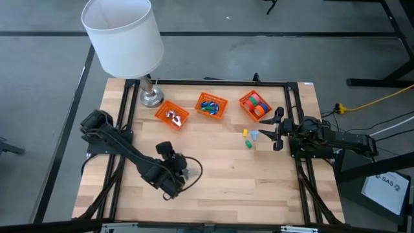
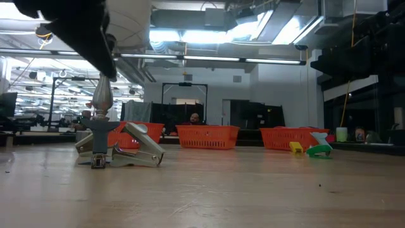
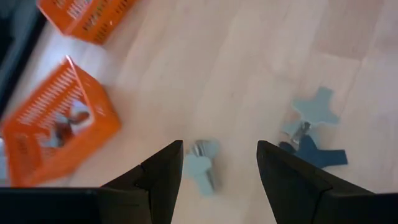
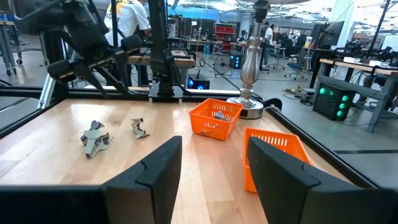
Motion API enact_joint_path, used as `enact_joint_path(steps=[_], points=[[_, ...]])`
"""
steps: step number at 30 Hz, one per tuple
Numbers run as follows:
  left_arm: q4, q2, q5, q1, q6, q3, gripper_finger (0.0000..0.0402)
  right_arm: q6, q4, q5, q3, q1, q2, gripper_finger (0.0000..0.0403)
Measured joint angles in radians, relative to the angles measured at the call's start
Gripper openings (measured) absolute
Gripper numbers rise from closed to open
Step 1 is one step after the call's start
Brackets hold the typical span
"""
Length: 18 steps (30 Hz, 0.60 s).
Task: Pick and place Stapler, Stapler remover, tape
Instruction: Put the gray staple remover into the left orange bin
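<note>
Grey staple remover (image 3: 202, 168) seen between parted left fingers (image 3: 163, 174), near left basket (image 3: 59, 127); straight descent advised (nothing clamped). Right fingers (image 4: 160, 167) apart, idle.

Front tabletop (image 1: 246, 194): bare wood, open passage.
Back row: three orange baskets (image 1: 212, 105) with gaps between.
Back left: lamp (image 1: 124, 39) overhangs corner.
Centre-right: small pieces (image 1: 250, 137) near right pincer (image 1: 277, 129).

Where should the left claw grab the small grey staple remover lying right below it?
Probably straight down from above: the small grey staple remover lies low on the wooden table, between the fingers of the open left claw. Pinch across its narrow body.
</note>
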Motion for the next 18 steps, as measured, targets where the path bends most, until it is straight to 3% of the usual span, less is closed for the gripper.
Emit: enact_joint_path(steps=[11, 18], points=[[0.142, -0.021, 0.065, -0.062, -0.377, -0.227, 0.0202, 0.000, 0.000, 0.000, 0.000, 0.000, 0.000, 0.0188], [0.256, -0.021, 0.056, -0.065, -0.454, -0.355, 0.0214, 0.000, 0.000, 0.000, 0.000, 0.000, 0.000, 0.0188]])
